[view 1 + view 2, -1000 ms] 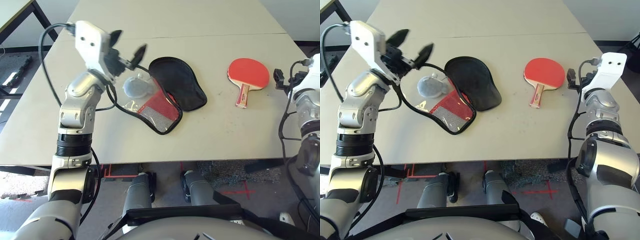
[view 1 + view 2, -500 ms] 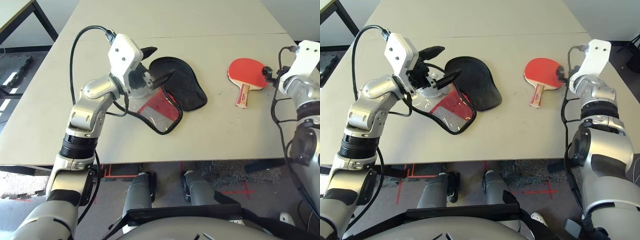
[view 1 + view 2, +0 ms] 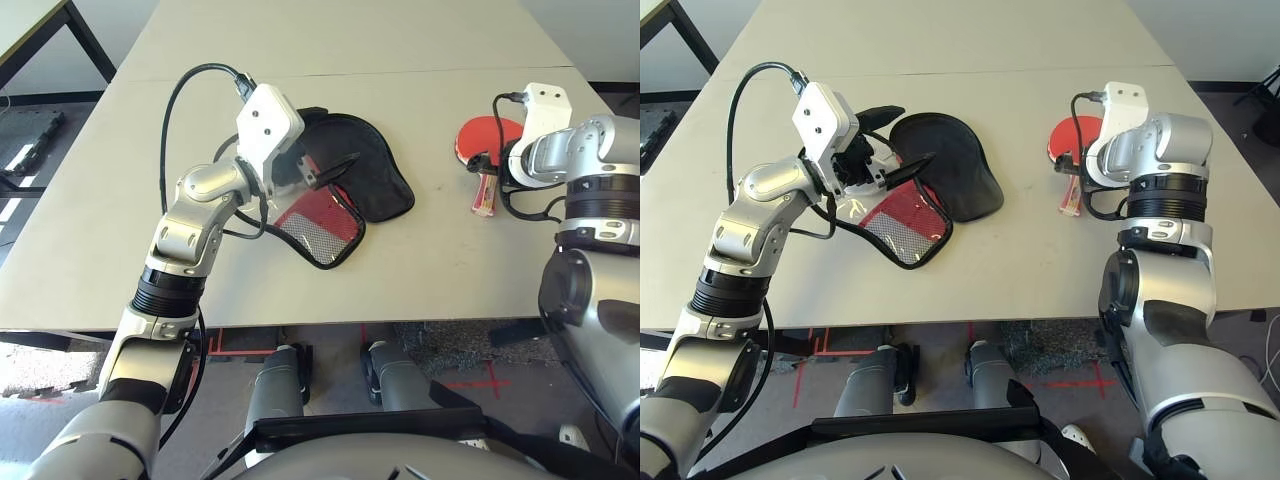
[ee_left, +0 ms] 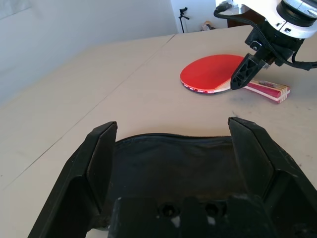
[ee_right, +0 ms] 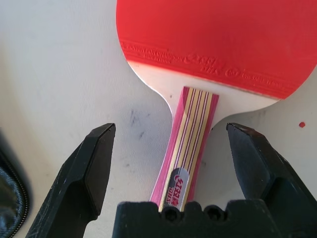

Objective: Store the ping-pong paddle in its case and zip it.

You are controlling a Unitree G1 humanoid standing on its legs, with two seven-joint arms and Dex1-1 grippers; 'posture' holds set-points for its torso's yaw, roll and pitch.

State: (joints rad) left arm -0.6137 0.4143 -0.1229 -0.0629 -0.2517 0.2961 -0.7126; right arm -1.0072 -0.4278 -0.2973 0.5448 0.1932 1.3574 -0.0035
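The ping-pong paddle (image 5: 218, 39) lies face up at the table's right, its red blade (image 3: 478, 133) partly behind my right wrist. My right gripper (image 5: 171, 128) stands open, pointing down, with one finger on each side of the striped handle (image 5: 190, 134) and a gap to each. The case (image 3: 945, 170) lies open at the middle of the table, its black lining (image 4: 173, 158) up and its red mesh half (image 3: 320, 225) towards me. High over the edge of the black flap, my left gripper (image 3: 903, 140) is open with nothing between its fingers.
A pale soft lump (image 3: 862, 178) shows inside the case under my left wrist. A seam (image 3: 420, 72) crosses the table behind the objects. The table's front edge (image 3: 400, 318) runs near me, and a dark table (image 3: 30, 40) stands far left.
My left gripper has come down and to the right, from above the table's left to above the case's flap. My right gripper has swung in from the table's right edge over the paddle's handle.
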